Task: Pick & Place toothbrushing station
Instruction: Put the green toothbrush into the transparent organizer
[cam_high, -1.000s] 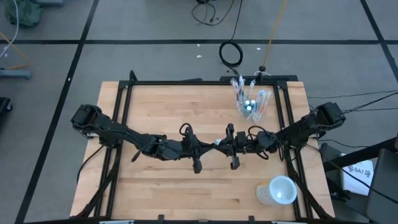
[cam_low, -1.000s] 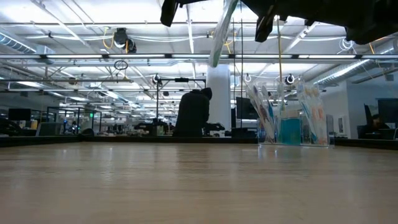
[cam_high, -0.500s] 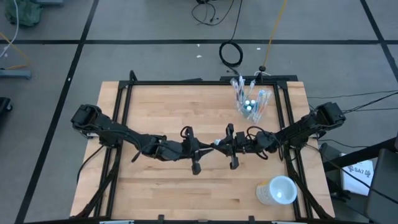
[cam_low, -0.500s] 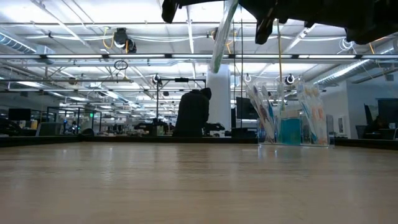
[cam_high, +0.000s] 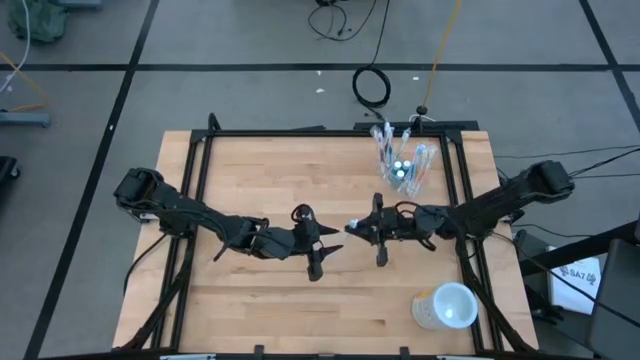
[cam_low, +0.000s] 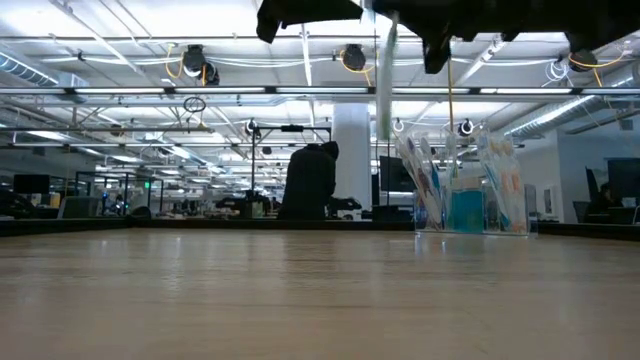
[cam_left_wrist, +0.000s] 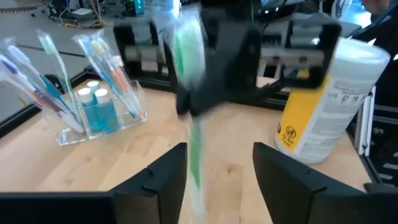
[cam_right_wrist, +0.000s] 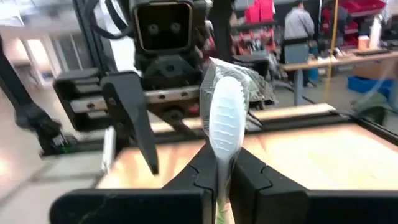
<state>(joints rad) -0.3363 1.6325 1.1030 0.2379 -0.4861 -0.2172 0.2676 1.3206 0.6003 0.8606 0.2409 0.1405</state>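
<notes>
The toothbrushing station (cam_high: 400, 165), a clear holder with several toothbrushes and small blue white-capped tubes, stands at the table's far right; it also shows in the low view (cam_low: 465, 195) and in the left wrist view (cam_left_wrist: 93, 106). My right gripper (cam_high: 352, 228) is at mid-table, shut on a green-and-white toothbrush (cam_low: 385, 80). My left gripper (cam_high: 330, 243) is open and empty just left of it, facing it, its fingers (cam_left_wrist: 168, 180) apart in front of the brush (cam_left_wrist: 194, 143). My right gripper pinches the toothbrush's handle (cam_right_wrist: 221, 163) between its two fingers, a little way from the broad end (cam_right_wrist: 224, 118). The fingers come level from the table's right and lie across the brush. The brush hangs nearly upright below the fingers, clear of the table.
A larger whitish cup with a yellow label (cam_high: 445, 305) stands at the near right corner, also in the left wrist view (cam_left_wrist: 317, 106). The black frame rails (cam_high: 190, 200) run along the table's sides. Bare wood lies at the table's left and near middle.
The two grippers, close together at the toothbrush a second ago, are still close together: my right gripper is still at mid-table with the brush, and my left gripper stays just left of it. The brush, tilted before, now hangs nearly upright.
</notes>
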